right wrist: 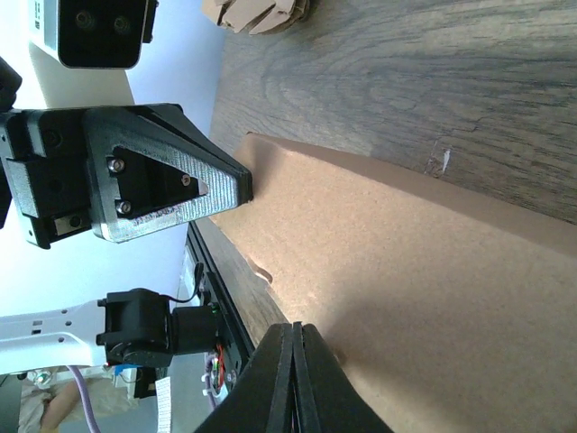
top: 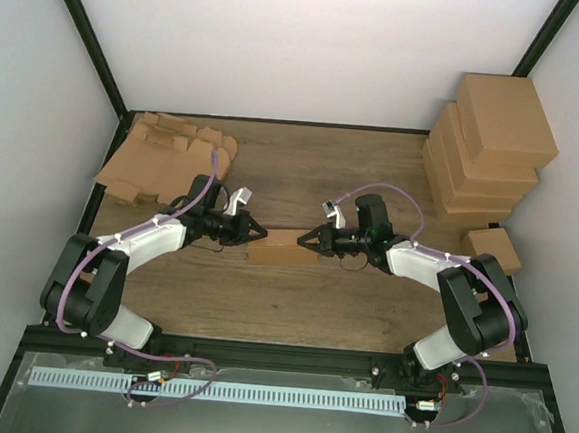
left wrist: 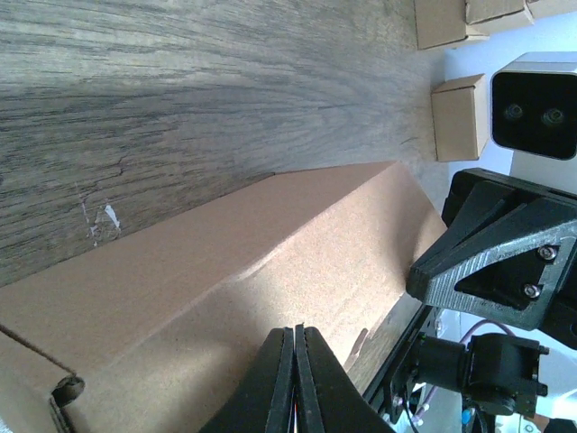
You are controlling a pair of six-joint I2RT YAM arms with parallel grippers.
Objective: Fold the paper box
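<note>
Your left gripper [top: 260, 232] and right gripper [top: 302, 240] are both pressed shut at the paper box [top: 285, 249] ends. The marking [right wrist: 162, 214] on the left one is probably lettering, but it's unreadable.

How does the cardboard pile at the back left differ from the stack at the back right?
The left pile holds flat, unfolded blanks with flaps showing; the right stack holds closed boxes. The left pile lies low and loose; the right stack rises several boxes high. Both are plain brown cardboard.
</note>
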